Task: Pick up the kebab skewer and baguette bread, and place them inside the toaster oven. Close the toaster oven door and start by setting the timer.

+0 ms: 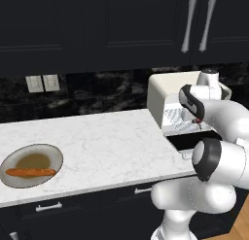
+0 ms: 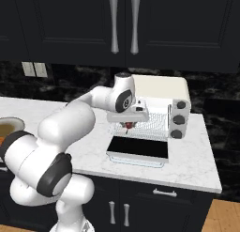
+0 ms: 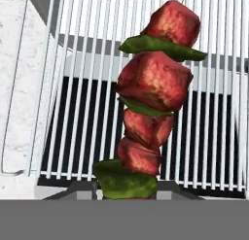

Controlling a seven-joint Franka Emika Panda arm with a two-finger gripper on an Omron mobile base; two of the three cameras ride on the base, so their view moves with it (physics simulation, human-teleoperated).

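Kebab skewer [image 3: 153,103]: centre frame, held in claw [image 2: 127,127] over oven rack [image 3: 73,112]. Oven door [image 2: 138,148]: open, lower centre. Baguette [image 1: 30,172]: lower left, on plate [image 1: 54,155].

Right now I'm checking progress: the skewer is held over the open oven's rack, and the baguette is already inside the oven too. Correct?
Not quite. The baguette bread isn't in the toaster oven; the left base view shows it lying on the plate on the counter. The rest holds: the gripper holds the kebab skewer over the rack, with the door open.
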